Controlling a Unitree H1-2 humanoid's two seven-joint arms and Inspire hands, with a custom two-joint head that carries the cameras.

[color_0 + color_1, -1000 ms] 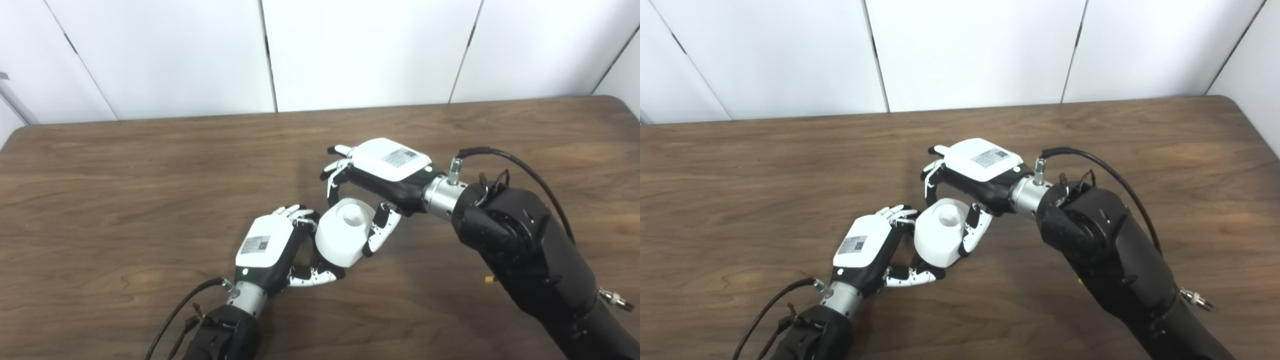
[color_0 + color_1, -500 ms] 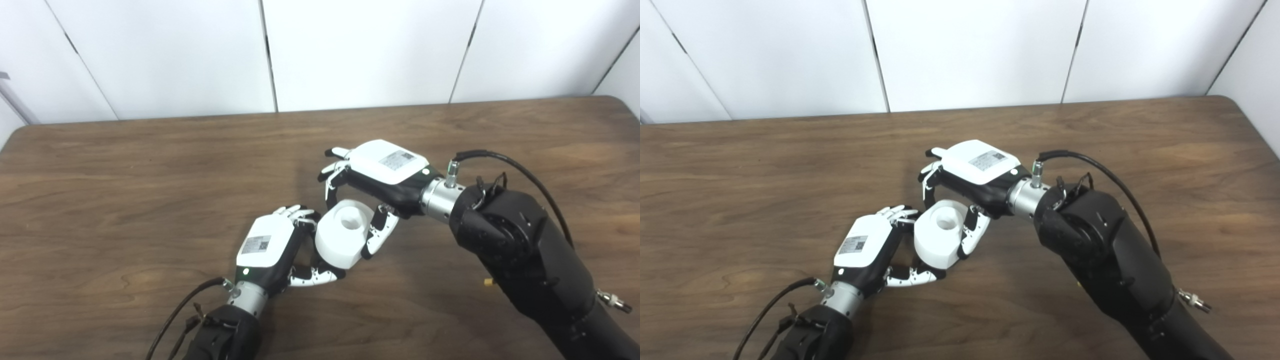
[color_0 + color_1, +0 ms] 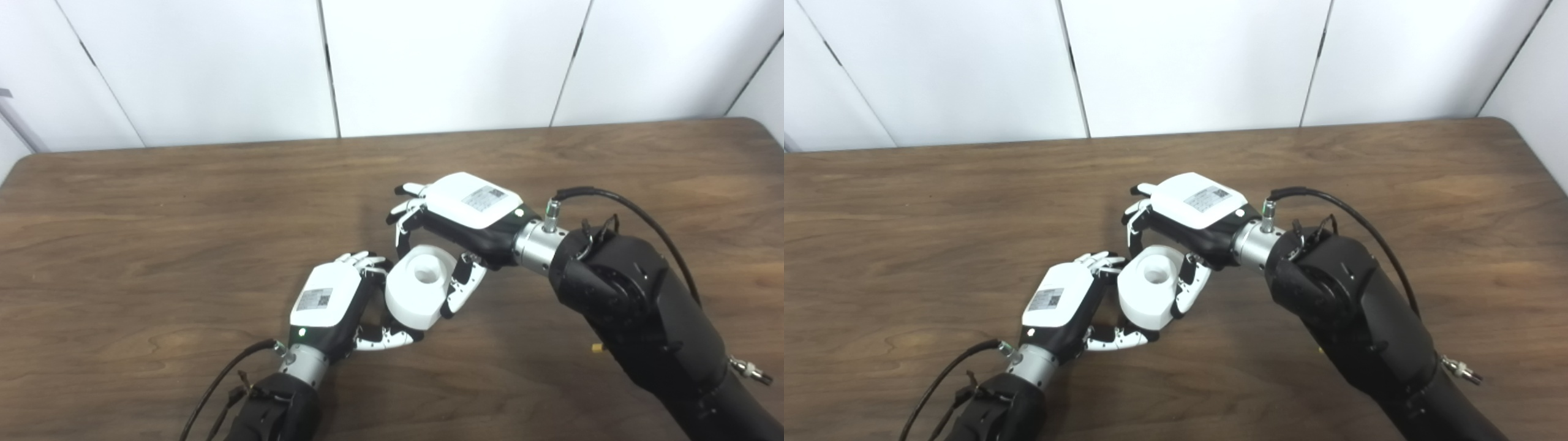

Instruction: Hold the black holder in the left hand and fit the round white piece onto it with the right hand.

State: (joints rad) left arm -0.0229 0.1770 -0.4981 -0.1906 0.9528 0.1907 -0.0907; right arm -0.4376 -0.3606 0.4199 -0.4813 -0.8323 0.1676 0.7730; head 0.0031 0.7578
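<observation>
The round white piece point(image 3: 419, 294) is a thick disc with a round hollow in its top, and it also shows in the right eye view point(image 3: 1149, 288). My right hand point(image 3: 465, 211) is shut on it from above, fingers on its far side and thumb point(image 3: 460, 288) on its near right side. My left hand point(image 3: 331, 300) is curled against the piece's left and lower side. The black holder is hidden between that hand and the white piece, so I cannot make out its shape. Both hands meet at the middle of the table.
The brown wooden table point(image 3: 153, 214) runs to a white panelled wall at the back. A black cable point(image 3: 618, 202) loops above my right wrist, and another trails from my left wrist point(image 3: 214, 380).
My right hand has shifted slightly left and down with the white piece, pressing it closer against my left hand. The left hand has stayed in place.
</observation>
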